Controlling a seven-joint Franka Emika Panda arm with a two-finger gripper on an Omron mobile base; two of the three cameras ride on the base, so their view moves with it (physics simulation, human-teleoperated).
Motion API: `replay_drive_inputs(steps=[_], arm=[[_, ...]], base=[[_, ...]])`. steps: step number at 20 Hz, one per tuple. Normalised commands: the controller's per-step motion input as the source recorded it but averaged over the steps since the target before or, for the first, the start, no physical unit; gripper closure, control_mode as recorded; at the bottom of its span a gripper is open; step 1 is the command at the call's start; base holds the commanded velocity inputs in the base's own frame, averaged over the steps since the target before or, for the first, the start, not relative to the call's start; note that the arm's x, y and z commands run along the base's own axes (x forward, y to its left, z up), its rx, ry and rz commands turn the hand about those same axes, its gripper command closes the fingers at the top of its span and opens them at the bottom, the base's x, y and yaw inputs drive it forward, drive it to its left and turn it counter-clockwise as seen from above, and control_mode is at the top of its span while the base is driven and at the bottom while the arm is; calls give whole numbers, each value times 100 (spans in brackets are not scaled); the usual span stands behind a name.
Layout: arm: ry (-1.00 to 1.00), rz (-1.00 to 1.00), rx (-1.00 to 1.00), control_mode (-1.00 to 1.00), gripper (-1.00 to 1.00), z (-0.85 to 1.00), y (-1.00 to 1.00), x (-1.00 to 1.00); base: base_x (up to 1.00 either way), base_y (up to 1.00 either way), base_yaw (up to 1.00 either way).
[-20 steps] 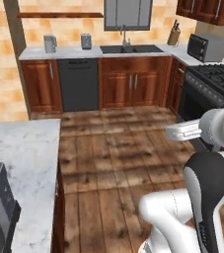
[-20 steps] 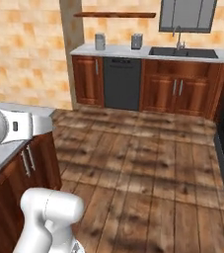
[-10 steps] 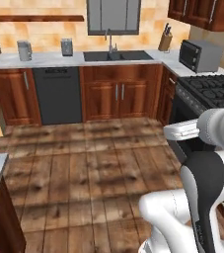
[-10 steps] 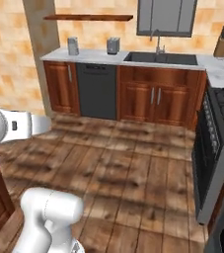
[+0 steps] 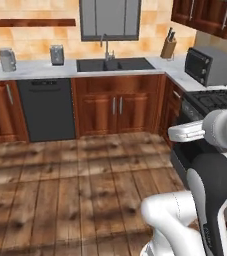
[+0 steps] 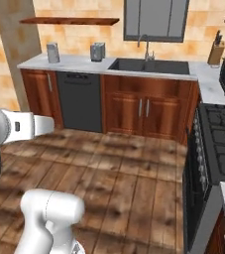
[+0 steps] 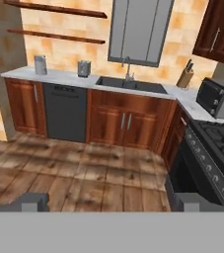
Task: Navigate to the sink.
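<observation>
A kitchen with a wooden floor (image 5: 60,185) lay ahead, its pale worktop (image 5: 30,70) running along the far wall. The stove (image 6: 218,144) stood at 2 o'clock. The dishwasher (image 5: 47,110) sat at 11 o'clock. The sink (image 5: 115,64) lay at 12 o'clock, set into the worktop under the window, well apart from the robot. The hand (image 7: 106,200) was spread wide, holding nothing.

One black double-basin sink (image 5: 115,64) sits in the counter, with one gooseneck faucet (image 5: 105,46) behind it. Left of the sink stand two grey canisters (image 5: 6,59) (image 5: 57,54); below them, one dishwasher (image 5: 47,109). Right of the sink: one knife block (image 5: 168,47), one microwave (image 5: 209,65), one stove (image 6: 222,144).
</observation>
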Motion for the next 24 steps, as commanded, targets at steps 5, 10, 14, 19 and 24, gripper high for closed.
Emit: replay_drive_inputs(steps=[5, 10, 14, 19, 24], arm=[[0, 0, 0, 100, -100, 0, 0, 0], [0, 0, 0, 100, -100, 0, 0, 0], [0, 0, 0, 100, -100, 0, 0, 0], [0, 0, 0, 100, -100, 0, 0, 0], [0, 0, 0, 100, -100, 0, 0, 0]], base=[[100, 0, 0], [100, -3, 0], [100, -4, 0], [100, -4, -2], [100, -30, -3]])
